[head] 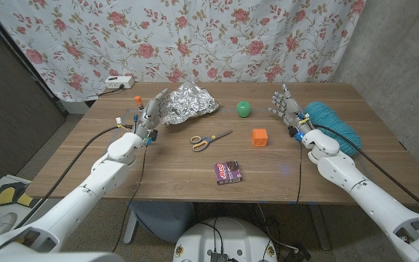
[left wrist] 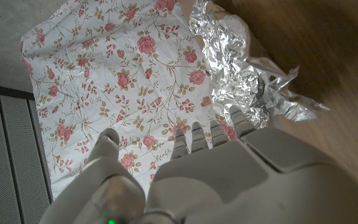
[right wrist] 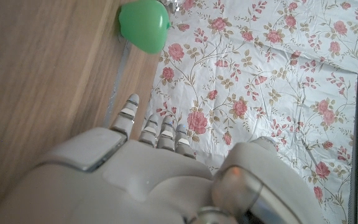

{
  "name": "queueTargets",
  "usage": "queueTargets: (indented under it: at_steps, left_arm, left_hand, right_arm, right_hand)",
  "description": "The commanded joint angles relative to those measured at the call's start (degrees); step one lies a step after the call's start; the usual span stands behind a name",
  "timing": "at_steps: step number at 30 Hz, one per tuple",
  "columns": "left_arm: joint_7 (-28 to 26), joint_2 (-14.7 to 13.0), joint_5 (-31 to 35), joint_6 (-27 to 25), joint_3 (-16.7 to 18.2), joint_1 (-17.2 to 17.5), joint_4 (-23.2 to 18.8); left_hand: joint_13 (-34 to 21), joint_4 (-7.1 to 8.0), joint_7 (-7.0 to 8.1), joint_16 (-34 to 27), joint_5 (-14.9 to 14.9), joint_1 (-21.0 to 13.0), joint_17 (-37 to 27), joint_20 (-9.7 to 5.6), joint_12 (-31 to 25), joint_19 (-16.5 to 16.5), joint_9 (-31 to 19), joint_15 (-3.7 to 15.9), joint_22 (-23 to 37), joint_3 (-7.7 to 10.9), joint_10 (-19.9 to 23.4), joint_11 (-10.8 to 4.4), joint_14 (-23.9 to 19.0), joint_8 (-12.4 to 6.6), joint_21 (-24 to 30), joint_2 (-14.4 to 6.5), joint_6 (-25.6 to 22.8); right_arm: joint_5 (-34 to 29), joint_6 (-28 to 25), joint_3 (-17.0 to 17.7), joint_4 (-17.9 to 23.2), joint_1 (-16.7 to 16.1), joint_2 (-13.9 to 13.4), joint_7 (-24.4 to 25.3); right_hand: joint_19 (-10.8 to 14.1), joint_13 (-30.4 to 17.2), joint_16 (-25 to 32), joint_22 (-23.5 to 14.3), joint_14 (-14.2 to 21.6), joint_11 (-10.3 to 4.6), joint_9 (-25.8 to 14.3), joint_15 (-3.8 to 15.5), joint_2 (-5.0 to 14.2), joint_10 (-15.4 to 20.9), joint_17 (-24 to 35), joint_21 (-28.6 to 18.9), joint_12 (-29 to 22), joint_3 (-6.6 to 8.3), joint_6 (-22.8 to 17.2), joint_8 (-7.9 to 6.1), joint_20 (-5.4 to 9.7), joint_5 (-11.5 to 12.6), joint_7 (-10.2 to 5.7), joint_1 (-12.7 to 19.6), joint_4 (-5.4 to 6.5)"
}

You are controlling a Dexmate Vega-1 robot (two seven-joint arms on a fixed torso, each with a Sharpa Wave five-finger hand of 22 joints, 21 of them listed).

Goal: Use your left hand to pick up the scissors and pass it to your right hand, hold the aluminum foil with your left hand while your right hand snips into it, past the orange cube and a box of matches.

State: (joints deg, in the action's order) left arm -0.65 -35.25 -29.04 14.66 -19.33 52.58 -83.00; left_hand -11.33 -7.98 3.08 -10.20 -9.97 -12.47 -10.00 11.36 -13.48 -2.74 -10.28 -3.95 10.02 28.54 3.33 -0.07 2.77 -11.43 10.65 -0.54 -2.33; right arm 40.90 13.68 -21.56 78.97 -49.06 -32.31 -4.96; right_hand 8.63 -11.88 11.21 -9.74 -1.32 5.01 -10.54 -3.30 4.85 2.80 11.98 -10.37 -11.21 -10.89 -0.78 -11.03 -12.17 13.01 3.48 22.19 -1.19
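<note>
The left hand stands at centre left of the head view, fingers apart and holding nothing, just beside the crumpled aluminum foil. The right hand stands at centre right, fingers likewise spread and empty, next to a teal yarn bundle. Between them on the wooden desk lie the scissors with orange and blue handles, at mid-frame. The orange cube sits just right of them, a green apple-like object above it, and the box of matches lower down. A flowered curtain hangs behind the desk; a white power strip lies on the desk at upper left.
</note>
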Motion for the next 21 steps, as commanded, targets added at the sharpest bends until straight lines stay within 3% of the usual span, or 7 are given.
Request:
queueTargets:
  at_steps: [1,8,12,15,16,18,21]
  left_arm:
    - [-3.4,0.5,7.2,1.6,-0.5,0.4,-0.9]
    - [-4.7,0.3,10.4,0.9,-0.5,0.9,-1.7]
    - [-6.2,-0.2,13.6,0.0,-0.5,1.2,-3.1]
    - [-6.7,-0.5,15.2,-0.7,-0.3,1.5,-4.0]
    - [-7.3,-0.5,16.1,-0.8,-0.3,1.5,-4.2]
    - [-7.5,-0.5,17.2,-1.2,-0.3,1.5,-4.5]
    - [-8.0,-0.8,19.5,-2.0,-0.5,1.4,-5.0]
  left_hand:
    - [-0.1,-0.66,0.7,-0.9,0.0,-1.4,-0.2,-0.77,-2.0,-0.6,-0.1,2.35,0.1,-0.02,6.6,-1.91,-1.5,-1.42,0.6,-0.1,-5.9]
    - [0.0,-1.04,0.44,-0.5,0.0,-2.2,-0.2,-1.38,-1.5,0.2,-0.1,2.62,0.1,0.04,6.6,-1.93,-0.6,-1.6,0.3,0.1,-7.9]
    - [0.0,-1.29,0.38,-0.6,0.0,-2.9,-0.2,-1.43,-1.8,0.3,-0.1,2.82,0.1,0.19,8.0,-2.89,-0.6,-1.58,0.3,0.2,-8.6]
    - [0.0,-1.63,1.08,-0.7,-0.1,-3.7,-0.2,-1.39,-1.9,0.4,-0.1,2.88,0.1,0.41,8.9,-3.34,-0.8,-1.34,0.3,0.3,-8.5]
    - [0.0,-1.81,2.52,-0.7,-0.1,-4.4,-0.2,-1.06,-2.0,0.6,-0.1,2.68,0.1,0.54,9.5,-3.33,-0.9,-1.19,0.2,0.4,-8.5]
    - [0.0,-1.99,3.58,-0.9,-0.1,-5.2,-0.2,-1.02,-2.3,0.6,-0.1,2.65,0.1,0.72,10.7,-3.56,-1.1,-0.99,0.3,0.6,-8.3]
    - [-0.1,-2.07,3.59,-0.9,-0.1,-6.3,-0.2,-1.0,-2.3,0.6,-0.1,2.61,0.1,0.87,11.8,-4.05,-1.2,-0.01,0.3,1.0,-6.3]
  right_arm:
    - [-2.3,-1.2,-0.1,2.7,-0.4,-2.7,0.8]
    - [-3.1,-0.6,-0.3,2.3,-0.3,-3.0,0.3]
    - [-3.4,-0.8,-0.4,2.3,-0.1,-3.2,0.3]
    - [-3.3,-0.7,-0.4,2.2,-0.1,-3.1,0.1]
    - [-3.5,-1.2,-0.3,2.6,0.0,-3.3,0.6]
    - [-3.5,-1.3,-0.2,2.7,0.0,-3.4,0.7]
    - [-3.6,-1.1,-0.2,2.5,0.1,-3.4,0.6]
  right_hand:
    - [-0.4,-0.1,0.0,-0.1,-0.6,0.64,-0.1,-0.14,-0.02,-0.4,0.2,0.2,0.2,-0.13,0.1,-0.03,-0.08,-0.3,0.44,0.6,-0.37]
    - [-0.6,-0.1,0.0,-0.1,-0.8,0.8,-0.1,-0.19,0.08,-0.6,0.2,0.1,0.2,0.0,0.2,0.0,-0.04,-0.4,0.59,0.9,-0.52]
    - [-0.7,-0.1,0.1,-0.1,-0.8,0.83,-0.1,-0.14,0.11,-0.7,0.2,0.1,0.2,0.06,0.3,0.04,-0.03,-0.4,0.61,1.0,-0.59]
    - [-0.8,-0.1,0.1,-0.1,-0.8,0.9,-0.1,-0.27,0.14,-0.7,0.2,0.1,0.1,0.11,0.4,0.06,-0.02,-0.4,0.65,1.1,-0.66]
    - [-0.8,-0.1,0.1,-0.1,-0.8,0.98,-0.1,-0.28,0.15,-0.7,0.2,0.1,0.1,0.13,0.4,0.07,-0.02,-0.4,0.66,1.1,-0.68]
    - [-0.9,-0.1,0.1,-0.1,-0.9,0.97,-0.1,-0.36,0.17,-0.8,0.2,0.1,0.1,0.16,0.5,0.1,-0.02,-0.4,0.61,1.2,-0.72]
    - [-0.9,-0.1,0.2,-0.1,-0.9,0.99,-0.2,-0.45,0.19,-0.8,0.2,0.1,0.1,0.2,0.7,0.15,-0.01,-0.4,0.65,1.3,-0.77]
